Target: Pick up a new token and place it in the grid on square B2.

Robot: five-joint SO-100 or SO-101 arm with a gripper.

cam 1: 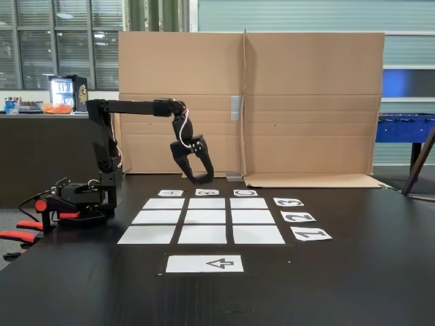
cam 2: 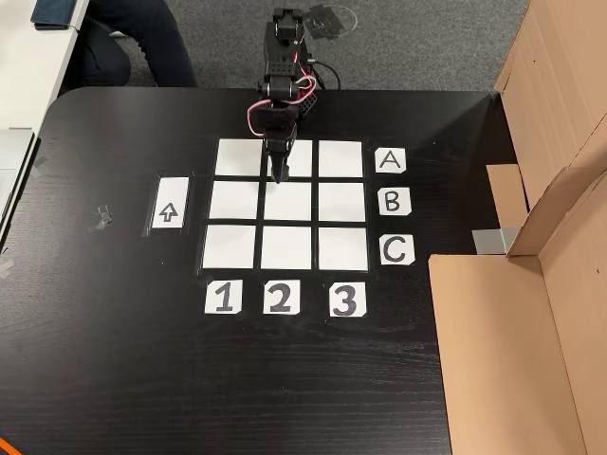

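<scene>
Arrow strip (cam 1: 204, 263) nearest the lens in the fixed front view, at 6 o'clock of the grid (cam 2: 235, 246). Gripper (cam 2: 278, 175) hung point-down from the single arm (cam 1: 136, 107), well above the table (cam 2: 114, 360) in the front view. Jaws apparently drawn narrow, yet black on black; whether closed on an object impossible to tell. Token not distinguishable anywhere, whether against the dark fingertips or on the dark tabletop; possibly pinched at the tips, unconfirmed. Seen from the fixed view above, fingertips over the seam between the middle square of row A and square B2 (cam 2: 287, 202), so B2 just toward 6 o'clock of the tips, with the fingers' long axis along the 12-to-6 line. Judged requirement for the next move: a short reach toward 6 o'clock in that view, then a descent. No long axis to align on a round puck. Counted outward: one arm, one gripper; nine white squares in three rows of three; three letter cards (cam 2: 391, 161) at 3 o'clock of the grid; three number cards (cam 2: 223, 298) at 6 o'clock; one arrow strip at 9 o'clock; one folded cardboard screen (cam 1: 306, 102) on the table beyond the letter cards.
</scene>
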